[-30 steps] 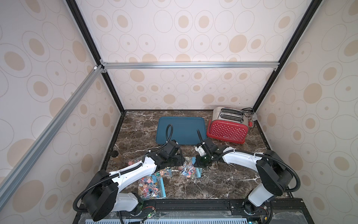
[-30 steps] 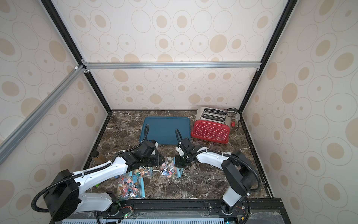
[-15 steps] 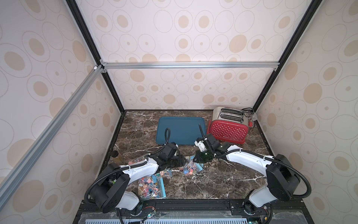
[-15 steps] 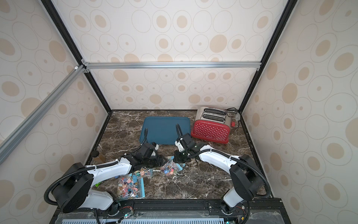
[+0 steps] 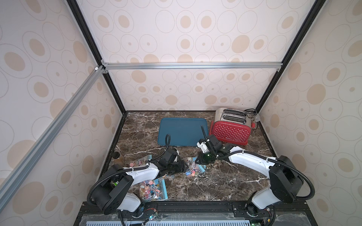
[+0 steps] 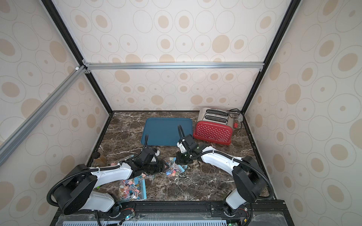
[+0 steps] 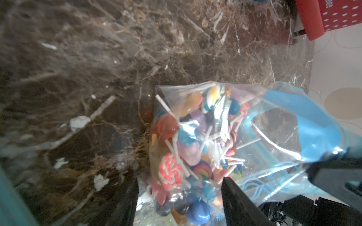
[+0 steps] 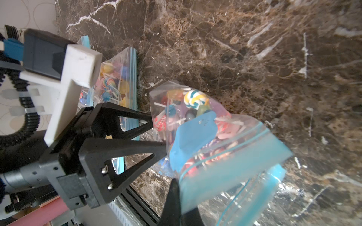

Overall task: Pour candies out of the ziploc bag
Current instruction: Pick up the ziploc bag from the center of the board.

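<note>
L gripper (image 8: 159, 133) has widened its jaws round the ziploc bag (image 7: 274, 156), R gripper (image 5: 200, 160) stays pinched on the zip edge; candies (image 7: 188, 148) still inside.

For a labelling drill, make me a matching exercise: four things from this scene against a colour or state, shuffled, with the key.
Things:
1. toaster
2. tray
3. left gripper
4. right gripper

Colour or state:
a. shut on the ziploc bag
b. red
c. open
d. blue

Pairs: 1-b, 2-d, 3-c, 4-a
</note>
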